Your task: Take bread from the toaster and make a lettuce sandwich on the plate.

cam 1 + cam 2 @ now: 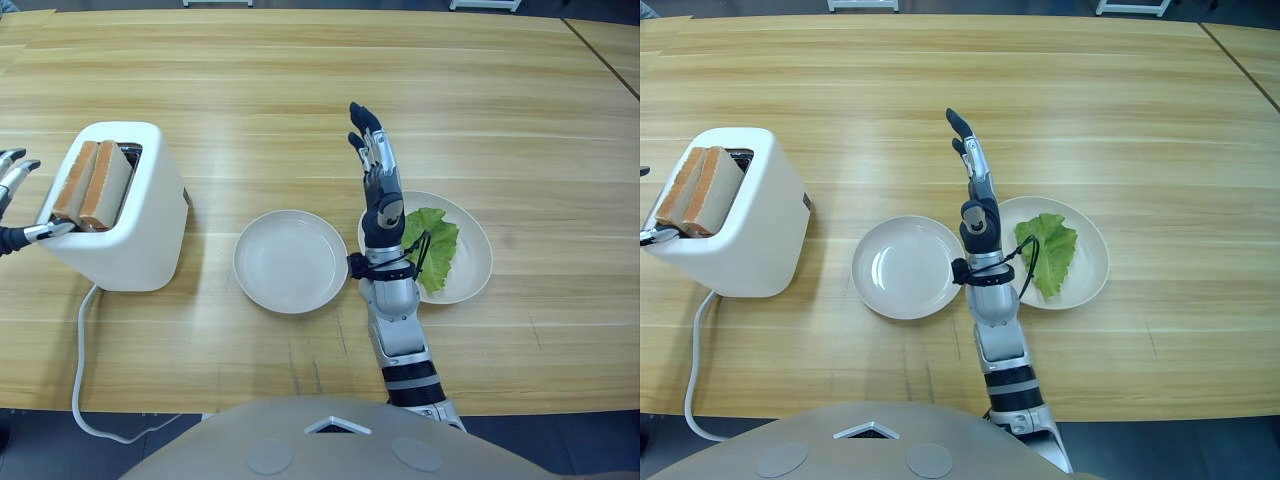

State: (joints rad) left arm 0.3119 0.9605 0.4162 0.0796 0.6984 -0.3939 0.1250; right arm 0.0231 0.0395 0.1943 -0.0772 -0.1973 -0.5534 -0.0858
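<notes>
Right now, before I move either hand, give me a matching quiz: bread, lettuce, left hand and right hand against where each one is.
1 bread
2 lettuce
3 left hand
4 right hand

A on the right plate
B open, between the empty plate and the right plate
C standing in the toaster slots
D at the toaster's left side

Pairs: 1-C, 2-A, 3-D, 4-B.

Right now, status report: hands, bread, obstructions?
Left hand open beside toaster. Right hand open between empty plate and lettuce plate. Bread slices in toaster slots. Nothing blocking.
</notes>
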